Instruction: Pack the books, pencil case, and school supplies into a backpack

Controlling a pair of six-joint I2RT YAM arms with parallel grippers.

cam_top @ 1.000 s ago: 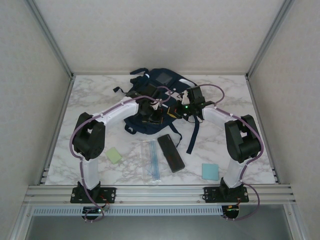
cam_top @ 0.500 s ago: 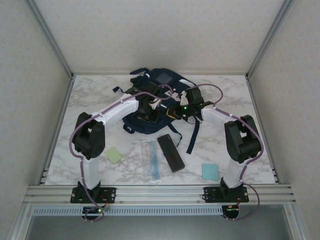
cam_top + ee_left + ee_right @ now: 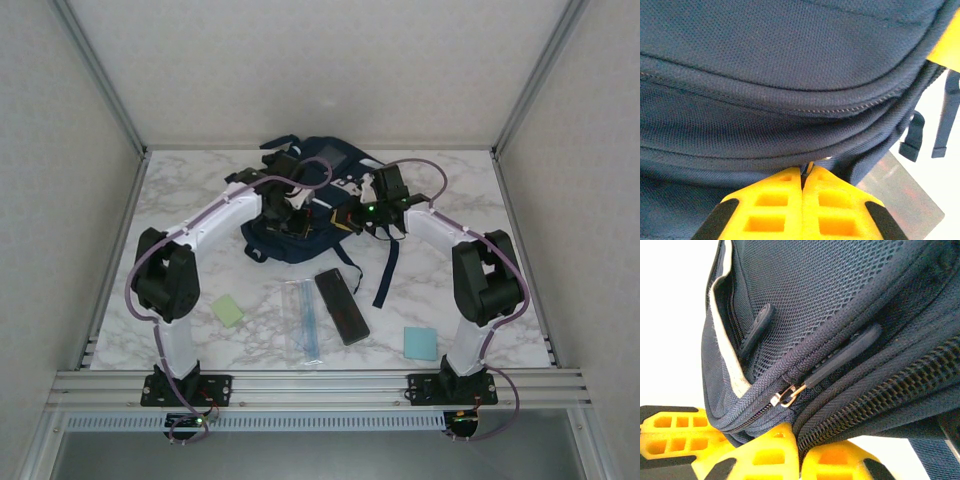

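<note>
Two end effectors are engaged on the backpack (image 3: 300, 247), which lies at the far middle of the table (image 3: 190, 205). The left end effector (image 3: 802, 172) has its fingers pressed together, with the zip's small metal pull pinched at the tips. The right end effector (image 3: 799, 442) is likewise closed, and the zip edge of the bag runs down between its fingers just below a metal zip pull (image 3: 787, 396). In the overhead view both sit close together over the near half of the bag. Judgement: the right end effector holds the bag at its zip edge while the left draws the zip pull leftward to open it, preparatory to loading. The relation that governs the coming move is the position of the loose items, since all four lie on the near side of the bag, toward the arm bases. The pencil case (image 3: 342, 306) lies just short of the bag's near edge. Its long axis runs near-to-far with the far end tilted slightly left, so it points roughly at the bag. It sits almost straight nearward of the right end effector, which makes the right arm the nearer one. The ruler (image 3: 303, 320) lies just beside the case on its left, nearly parallel. The pale green pad (image 3: 227, 311) lies close to the left arm and the light blue pad (image 3: 421, 342) close to the right arm. Whichever arm releases must travel back toward its own base.
</note>
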